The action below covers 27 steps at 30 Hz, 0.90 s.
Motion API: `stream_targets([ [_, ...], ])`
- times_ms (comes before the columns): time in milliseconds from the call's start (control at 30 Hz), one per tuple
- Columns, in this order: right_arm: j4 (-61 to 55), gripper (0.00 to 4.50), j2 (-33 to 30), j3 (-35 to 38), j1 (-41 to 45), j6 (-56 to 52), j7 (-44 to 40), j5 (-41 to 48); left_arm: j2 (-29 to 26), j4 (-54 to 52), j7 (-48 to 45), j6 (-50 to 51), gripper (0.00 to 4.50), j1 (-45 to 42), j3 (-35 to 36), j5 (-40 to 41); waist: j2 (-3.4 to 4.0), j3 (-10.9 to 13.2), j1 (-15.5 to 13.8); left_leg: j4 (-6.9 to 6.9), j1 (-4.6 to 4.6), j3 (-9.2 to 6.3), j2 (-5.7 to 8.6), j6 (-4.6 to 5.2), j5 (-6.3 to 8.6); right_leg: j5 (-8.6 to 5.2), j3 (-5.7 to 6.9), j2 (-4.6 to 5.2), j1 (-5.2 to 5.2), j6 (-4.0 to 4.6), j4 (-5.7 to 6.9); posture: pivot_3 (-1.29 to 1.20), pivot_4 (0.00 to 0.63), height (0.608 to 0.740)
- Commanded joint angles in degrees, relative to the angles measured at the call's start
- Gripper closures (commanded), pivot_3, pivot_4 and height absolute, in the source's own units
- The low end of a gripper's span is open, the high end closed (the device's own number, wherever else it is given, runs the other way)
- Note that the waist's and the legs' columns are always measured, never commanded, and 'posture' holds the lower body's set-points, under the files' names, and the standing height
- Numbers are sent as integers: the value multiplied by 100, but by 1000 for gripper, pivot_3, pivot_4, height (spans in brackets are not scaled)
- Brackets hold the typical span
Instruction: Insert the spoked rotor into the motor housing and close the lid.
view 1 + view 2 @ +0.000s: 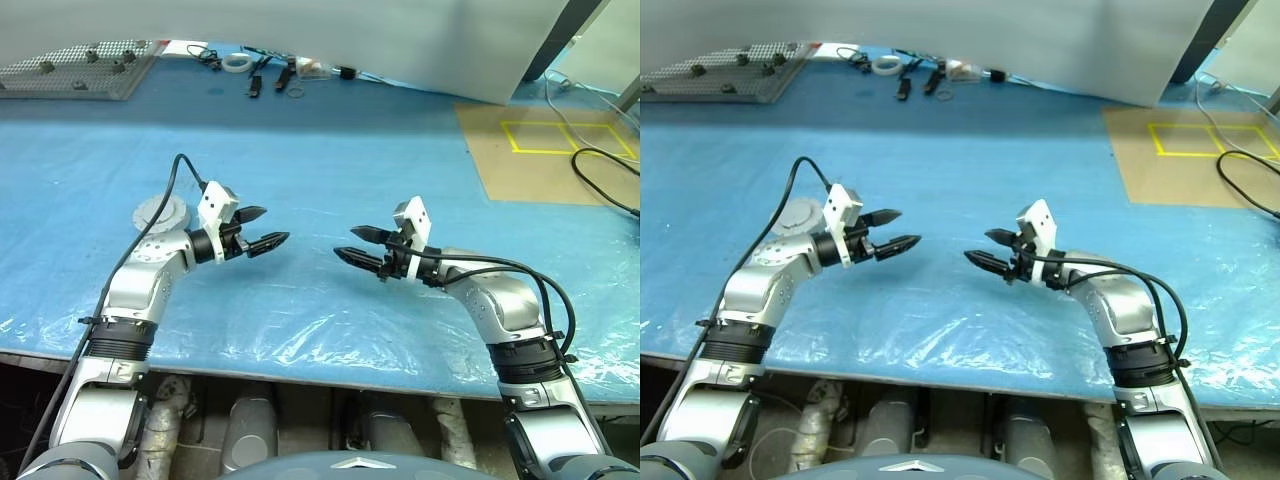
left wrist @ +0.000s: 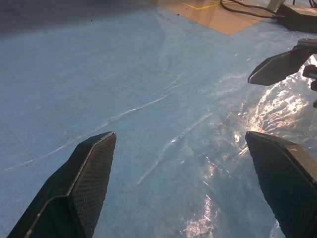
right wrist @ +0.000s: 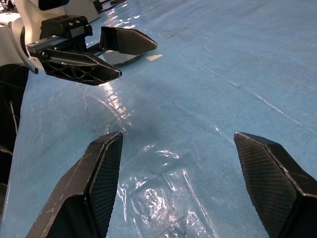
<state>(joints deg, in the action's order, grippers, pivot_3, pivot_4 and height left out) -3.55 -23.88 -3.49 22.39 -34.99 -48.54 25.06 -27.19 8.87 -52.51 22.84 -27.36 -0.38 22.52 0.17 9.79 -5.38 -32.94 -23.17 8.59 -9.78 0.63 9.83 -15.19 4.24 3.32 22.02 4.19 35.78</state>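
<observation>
Closest to the camera are the two arms, stretched over the near part of the table with their grippers pointing at each other. The left gripper (image 1: pixel 275 225) has its two black fingers well apart and nothing between them. The right gripper (image 1: pixel 345 241) also has its fingers spread and empty. A clear gap of table stays between the two grippers, and both hang above the surface.

Under them lies the blue table cover (image 1: pixel 350 150), the biggest thing in the room view, and its near strip has a wrinkled clear plastic film (image 1: pixel 300 320) on top. On the far right of the cover there is a brown cardboard sheet (image 1: pixel 530 160) with a square of yellow tape (image 1: pixel 512 138), and a black cable (image 1: pixel 577 165) runs over its edge.

At the far left corner a perforated metal tray (image 1: pixel 75 75) holds a few small dark pieces (image 1: pixel 90 56), too small to name.

Just behind the left arm a round grey disc (image 1: pixel 158 212) lies flat on the cover, partly hidden by the arm; it looks like the lid with its plain face up, but I cannot tell for sure.

Far back, a white tape roll (image 1: pixel 237 63) lies among small black items.
</observation>
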Motion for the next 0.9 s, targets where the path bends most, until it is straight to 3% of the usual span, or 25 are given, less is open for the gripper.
stream_targets([
  [33,-149,721,-23,32,74,69,-41,66,-51,-157,-62,-37,92,-88,78,39,0,0,0,0,0,0,0,0,0,0,0,0,0,0,0,0,150,740],
  [900,-124,721,-23,3,63,69,-64,41,-38,-133,-69,-46,92,-99,93,31,0,0,0,0,0,0,0,0,0,0,0,0,0,0,0,0,150,740],
])
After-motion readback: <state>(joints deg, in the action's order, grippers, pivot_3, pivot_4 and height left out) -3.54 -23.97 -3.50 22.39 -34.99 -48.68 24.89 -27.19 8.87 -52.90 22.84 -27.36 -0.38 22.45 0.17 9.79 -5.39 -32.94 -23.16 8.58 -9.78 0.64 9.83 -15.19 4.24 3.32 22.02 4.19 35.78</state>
